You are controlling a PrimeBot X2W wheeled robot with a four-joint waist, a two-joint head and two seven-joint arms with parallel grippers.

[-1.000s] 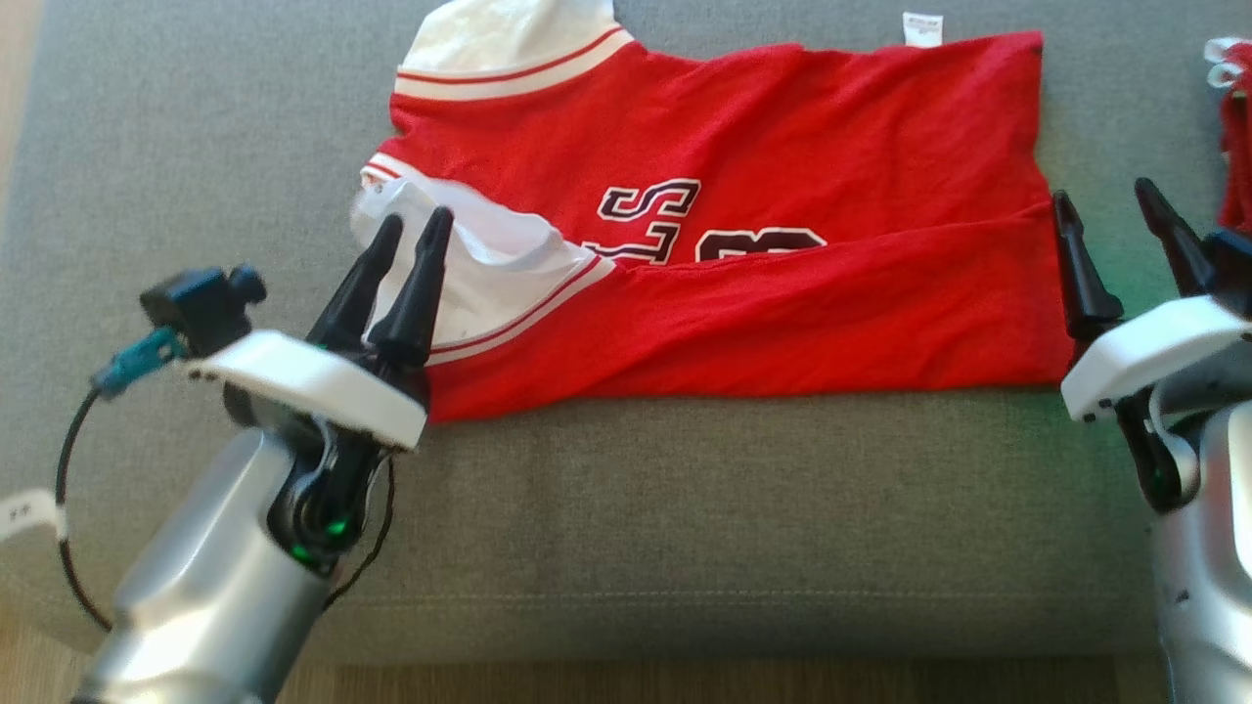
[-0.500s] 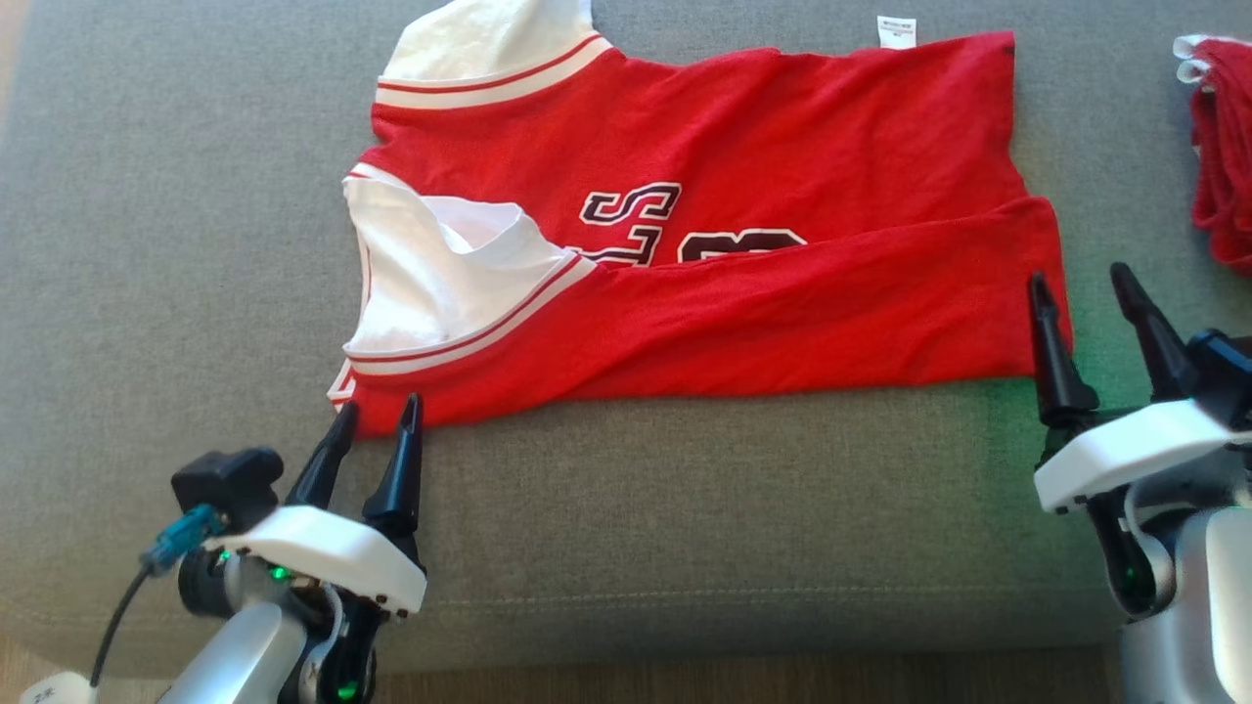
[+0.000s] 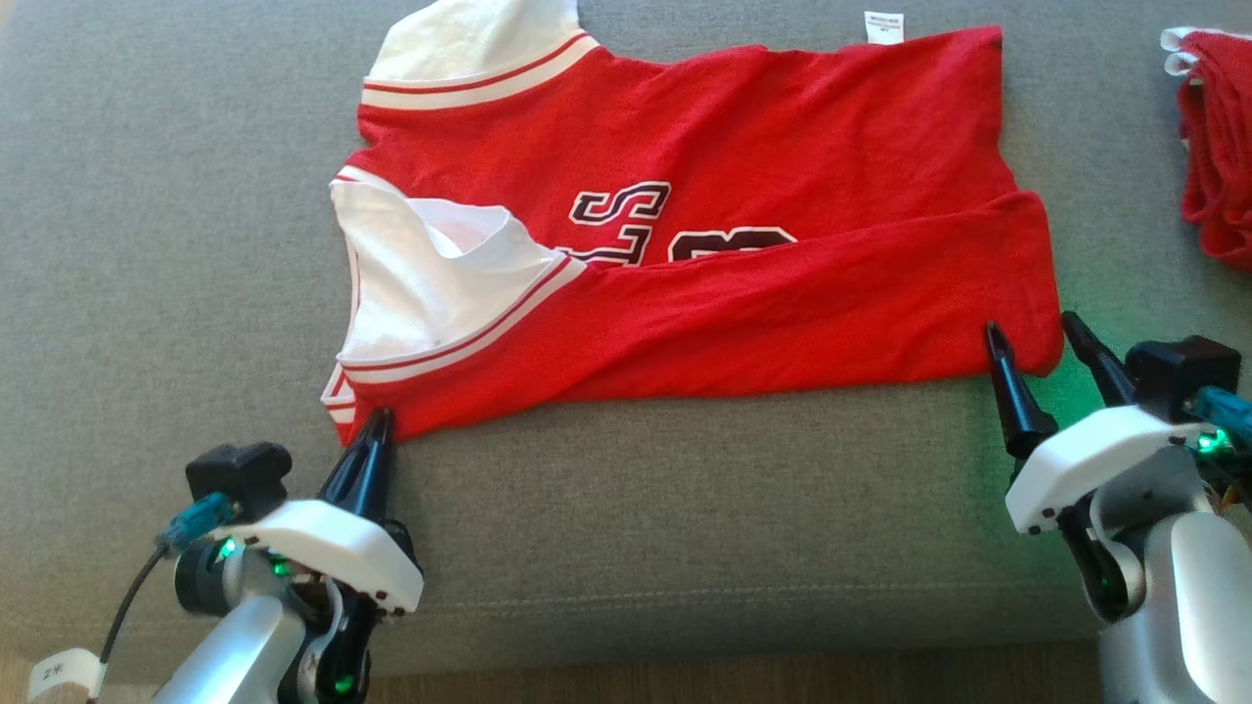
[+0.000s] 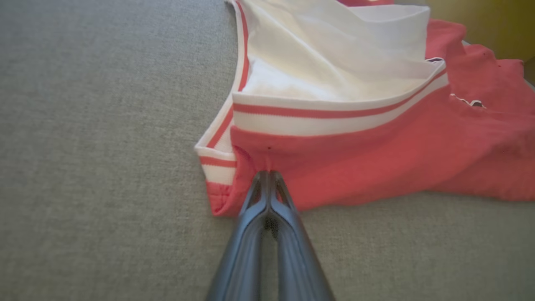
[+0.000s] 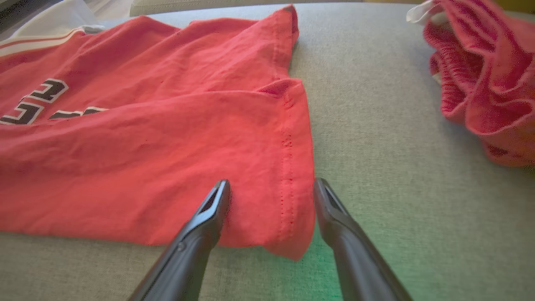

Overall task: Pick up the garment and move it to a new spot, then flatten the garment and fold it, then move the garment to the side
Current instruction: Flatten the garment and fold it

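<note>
My left gripper (image 3: pixel 377 422), pressed together, pinches the near left corner of the red garment (image 3: pixel 782 127) on the grey woven cushion (image 3: pixel 685 528). My right gripper (image 3: pixel 1030 325) stands spread astride the near right hem. Bare cushion lies left and nearer me. The black lettering (image 3: pixel 621 205) is half folded under, and the white tag (image 3: pixel 883 26) is unreadable. Crumpled red cloth (image 3: pixel 1213 147) lies well right.

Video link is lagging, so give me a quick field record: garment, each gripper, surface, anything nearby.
garment: red jersey with white sleeves and black lettering, lying mostly flat, near edge folded over part of the lettering
left gripper: shut on the jersey's near corner by the white sleeve
right gripper: open, fingers straddling the jersey's other near corner
surface: grey woven cushion
nearby: bunched red garment at far right, apart from the jersey
</note>
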